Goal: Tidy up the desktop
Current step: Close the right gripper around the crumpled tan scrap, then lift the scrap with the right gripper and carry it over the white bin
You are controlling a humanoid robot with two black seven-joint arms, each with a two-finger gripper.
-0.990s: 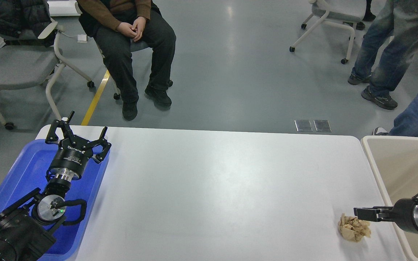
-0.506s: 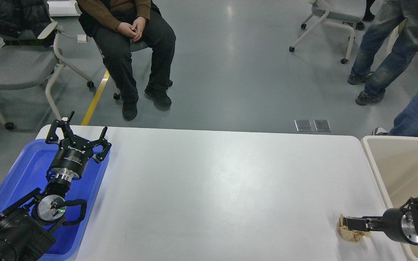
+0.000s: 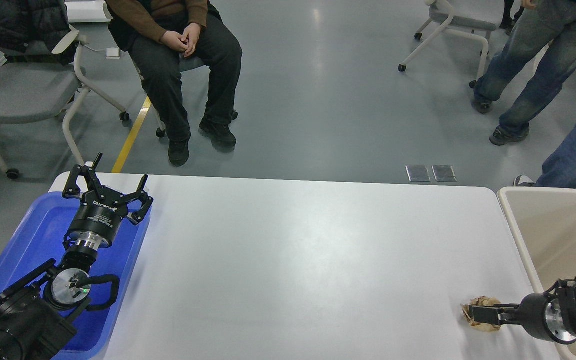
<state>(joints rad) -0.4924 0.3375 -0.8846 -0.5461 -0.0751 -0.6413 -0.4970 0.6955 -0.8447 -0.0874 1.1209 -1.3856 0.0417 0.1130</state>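
Observation:
The white desktop point(image 3: 293, 260) fills the middle of the head view. A crumpled brown paper ball point(image 3: 479, 303) lies on it near the front right corner. My right gripper point(image 3: 479, 315) comes in from the right, low over the ball, and its fingers point(image 3: 490, 315) lie across it. The fingers are seen side-on and dark, so I cannot tell whether they grip the paper. My left gripper point(image 3: 109, 186) is open and empty, held above the far end of the blue tray point(image 3: 38, 235) at the table's left.
A beige bin point(image 3: 510, 220) stands against the table's right edge, beside my right arm. Beyond the far edge a person sits on a chair point(image 3: 183, 60), with grey wheeled chairs point(image 3: 18, 90) at left and standing people point(image 3: 543, 60) at right.
My right gripper has moved down and to the left, from just right of the paper ball onto it. The ball now shows partly covered. The left arm has not moved. The standing people have shifted.

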